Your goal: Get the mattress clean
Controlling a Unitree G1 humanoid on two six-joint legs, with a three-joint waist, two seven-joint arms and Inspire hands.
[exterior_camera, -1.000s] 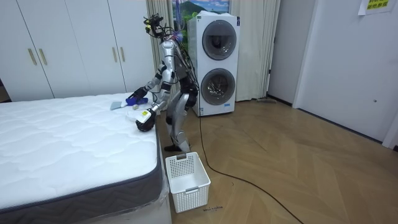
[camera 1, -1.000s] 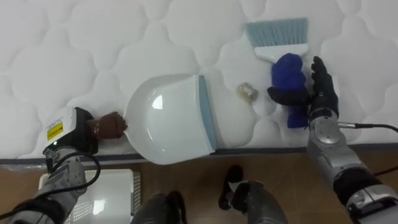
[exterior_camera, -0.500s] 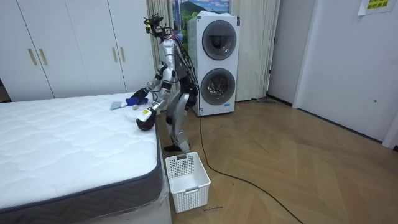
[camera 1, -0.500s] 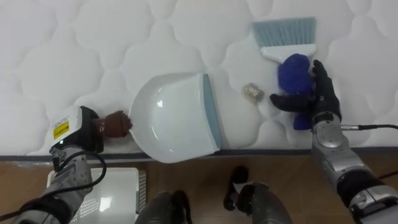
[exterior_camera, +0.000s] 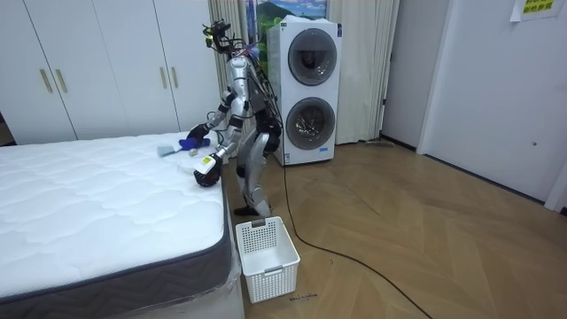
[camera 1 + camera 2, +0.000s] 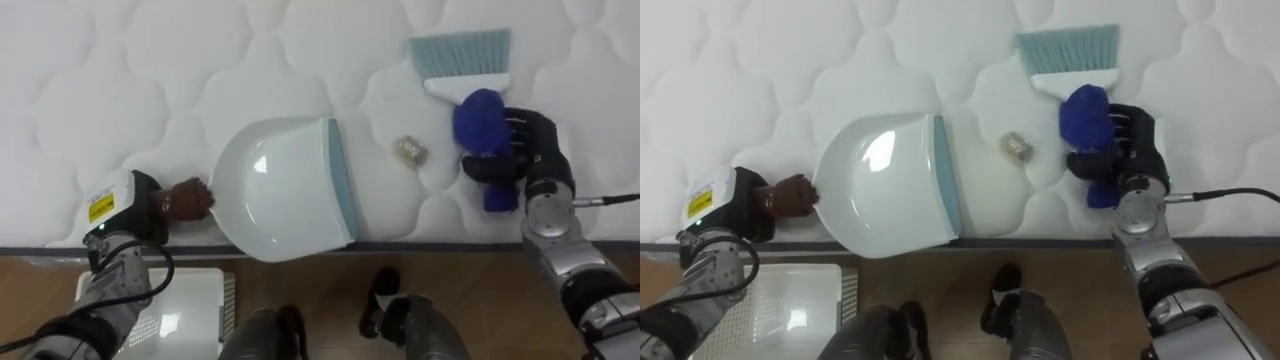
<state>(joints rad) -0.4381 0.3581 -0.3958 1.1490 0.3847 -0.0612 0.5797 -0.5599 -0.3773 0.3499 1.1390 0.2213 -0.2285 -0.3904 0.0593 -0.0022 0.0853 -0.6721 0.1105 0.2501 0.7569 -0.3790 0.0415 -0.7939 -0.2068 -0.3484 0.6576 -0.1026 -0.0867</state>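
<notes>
A small crumpled scrap (image 6: 408, 150) is lying on the white quilted bed (image 6: 120, 80), just beside the dustpan (image 6: 280, 190), off its blue-grey lip on the robot's right and not touching it. The dustpan itself is resting flat on the mattress, close to the bed's near edge, with its lip facing the scrap. The left hand (image 6: 140, 205) is gripping the dustpan's brown handle at the end away from the lip, fingers wrapped round it.

Farther from the dustpan, past the scrap, a brush (image 6: 478, 112) is lying with its pale blue bristles pointing away from the robot. The right hand (image 6: 530, 150) is closing round its blue handle, fingers curled over it.

In the room view the robot is standing at the bed's side, leaning forward over the dustpan. A white basket (image 5: 266, 257) is sitting on the wooden floor (image 5: 425, 239) below the dustpan's side of the bed, and two stacked washing machines (image 5: 306, 93) are standing behind the robot.
</notes>
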